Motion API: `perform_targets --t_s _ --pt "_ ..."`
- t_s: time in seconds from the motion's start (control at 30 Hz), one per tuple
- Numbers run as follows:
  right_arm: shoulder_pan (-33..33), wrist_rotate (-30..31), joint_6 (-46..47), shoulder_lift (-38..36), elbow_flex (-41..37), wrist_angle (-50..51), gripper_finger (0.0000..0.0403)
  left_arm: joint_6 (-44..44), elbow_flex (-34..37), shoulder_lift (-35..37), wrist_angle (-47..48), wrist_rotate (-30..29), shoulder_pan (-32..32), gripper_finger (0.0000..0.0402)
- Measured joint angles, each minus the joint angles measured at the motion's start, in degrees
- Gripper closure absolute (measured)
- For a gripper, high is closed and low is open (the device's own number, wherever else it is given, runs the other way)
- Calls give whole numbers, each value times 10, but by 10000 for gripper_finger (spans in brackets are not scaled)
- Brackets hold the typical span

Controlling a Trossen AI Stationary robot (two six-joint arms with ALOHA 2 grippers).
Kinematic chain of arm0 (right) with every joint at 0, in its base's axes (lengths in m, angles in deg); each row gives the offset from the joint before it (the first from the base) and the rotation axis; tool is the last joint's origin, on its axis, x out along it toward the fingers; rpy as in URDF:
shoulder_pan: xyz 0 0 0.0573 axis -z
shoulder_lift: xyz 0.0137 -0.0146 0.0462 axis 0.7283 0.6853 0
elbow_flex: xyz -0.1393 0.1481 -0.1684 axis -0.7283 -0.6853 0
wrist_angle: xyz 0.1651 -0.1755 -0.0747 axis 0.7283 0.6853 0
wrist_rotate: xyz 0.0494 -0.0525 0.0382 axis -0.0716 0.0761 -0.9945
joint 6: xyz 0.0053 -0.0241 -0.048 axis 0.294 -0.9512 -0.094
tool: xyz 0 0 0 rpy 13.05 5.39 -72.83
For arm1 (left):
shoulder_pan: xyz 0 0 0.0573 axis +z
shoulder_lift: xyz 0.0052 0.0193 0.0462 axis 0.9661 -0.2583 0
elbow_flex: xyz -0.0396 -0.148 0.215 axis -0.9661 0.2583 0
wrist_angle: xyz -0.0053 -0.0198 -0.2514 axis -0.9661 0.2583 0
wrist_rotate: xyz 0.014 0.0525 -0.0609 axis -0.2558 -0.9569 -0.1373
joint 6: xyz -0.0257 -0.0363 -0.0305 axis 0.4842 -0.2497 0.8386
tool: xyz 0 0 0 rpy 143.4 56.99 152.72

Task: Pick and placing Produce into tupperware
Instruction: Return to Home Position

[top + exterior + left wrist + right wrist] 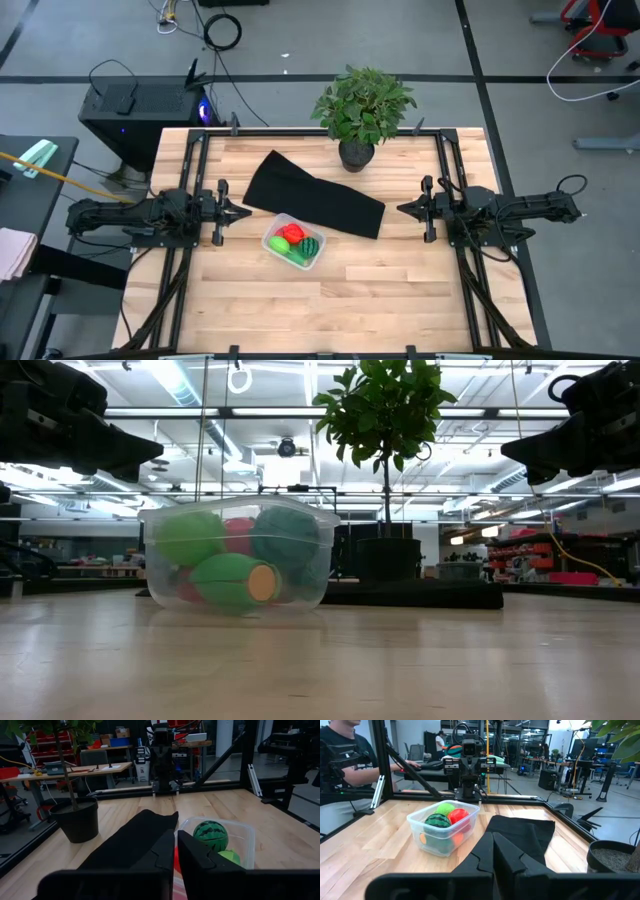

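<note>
Produce (293,240) in tupperware (268,241), left end effector (243,211) closed, right end effector (402,209) closed

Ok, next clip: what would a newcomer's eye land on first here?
First comes the small clear plastic container just left of the table's centre, packed with bright red, green and orange toy produce. Just beyond it lies a black cloth mat, with a leafy potted plant at the far edge. The left end effector and right end effector hang above the table's sides, apart from everything.
</note>
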Motion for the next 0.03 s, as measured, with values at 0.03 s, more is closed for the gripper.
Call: perform_targets --t_s 0.03 --pt "0 0 0 0 0 0 398 0 0 0 0 0 0 370"
